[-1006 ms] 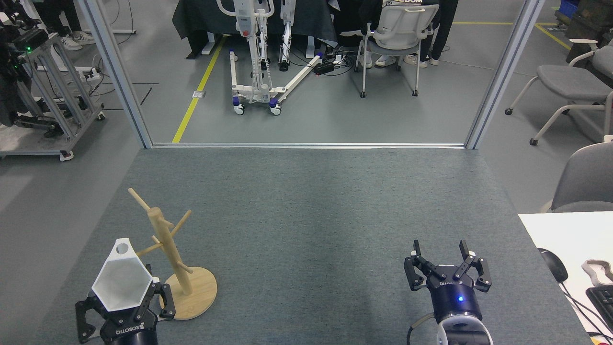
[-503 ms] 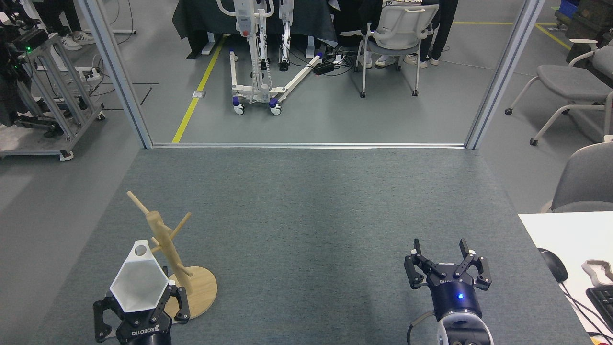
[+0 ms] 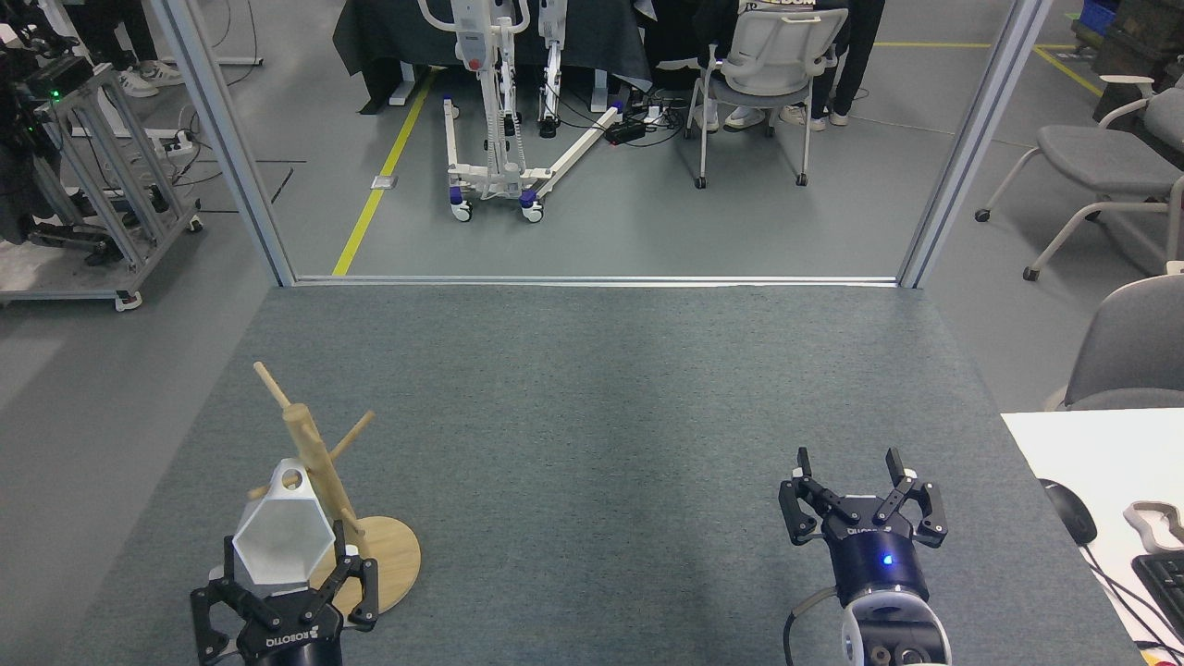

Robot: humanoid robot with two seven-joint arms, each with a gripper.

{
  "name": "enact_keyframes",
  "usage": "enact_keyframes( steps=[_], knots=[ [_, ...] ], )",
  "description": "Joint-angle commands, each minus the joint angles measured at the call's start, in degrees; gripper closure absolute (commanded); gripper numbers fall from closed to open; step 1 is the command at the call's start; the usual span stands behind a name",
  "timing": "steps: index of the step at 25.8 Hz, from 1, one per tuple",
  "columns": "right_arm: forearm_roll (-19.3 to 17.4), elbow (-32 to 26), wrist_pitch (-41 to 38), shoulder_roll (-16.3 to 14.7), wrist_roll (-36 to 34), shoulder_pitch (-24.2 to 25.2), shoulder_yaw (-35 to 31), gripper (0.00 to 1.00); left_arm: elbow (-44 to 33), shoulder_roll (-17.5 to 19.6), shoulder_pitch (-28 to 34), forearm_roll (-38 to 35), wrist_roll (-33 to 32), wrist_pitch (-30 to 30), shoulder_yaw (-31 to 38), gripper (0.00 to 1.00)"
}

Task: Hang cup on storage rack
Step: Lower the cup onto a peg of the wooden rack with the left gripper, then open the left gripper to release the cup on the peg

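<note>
Surface: you're working on a grey carpeted table, its far edge meeting a metal frame.
Room: past 12 o'clock you're seeing a grey floor with a yellow line, a white wheeled lift stand, a white office chair; grey chairs at 2 o'clock, a metal cart at 10 o'clock.
Desk: a white desk corner at 4 o'clock is carrying a black mouse and a keyboard cut off by the edge.
Left gripper: at 7 o'clock, fingers spread open around the base of the cup.
Cup: white, faceted, mouth facing you, tab handle with round hole pointing up, sitting right against the storage rack.
Rack: upright at 7 o'clock; lower post is showing to the right of the cup, part of the round base is hiding behind the cup and gripper.
Right gripper: at 5 o'clock, fingers spread wide, holding nothing.
Hard to tell: whether a peg is passing through the handle hole.
</note>
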Motion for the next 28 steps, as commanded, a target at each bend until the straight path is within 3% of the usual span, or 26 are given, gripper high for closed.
enact_keyframes(
  steps=[1, 10, 16, 21, 28],
  knots=[
    [0.0, -0.1, 0.0, 0.2, 0.7, -0.5, 0.0, 0.02, 2.2, -0.9, 0.0, 0.1, -0.1, -1.6, 0.0, 0.00],
    [-0.7, -3.1, -0.2, -0.1, 0.6, -0.5, -0.2, 0.01, 11.2, -5.6, 0.0, 0.1, 0.0, -4.4, -0.2, 0.00],
    [-0.7, -6.4, 0.4, 0.4, -3.3, 4.5, -1.1, 0.01, 14.6, -8.5, 0.0, 1.5, 0.1, -16.5, 0.0, 0.00],
    [-1.1, -6.8, 1.7, 0.5, -16.3, 9.1, -4.9, 0.01, 8.7, -11.7, 0.7, 1.5, 0.8, -28.1, -1.8, 0.00],
    [-7.3, -6.7, 0.9, -0.3, -16.2, 9.1, -4.7, 0.01, -0.5, -14.3, -2.7, 2.5, 0.0, -38.1, -2.7, 0.00]
  ],
)
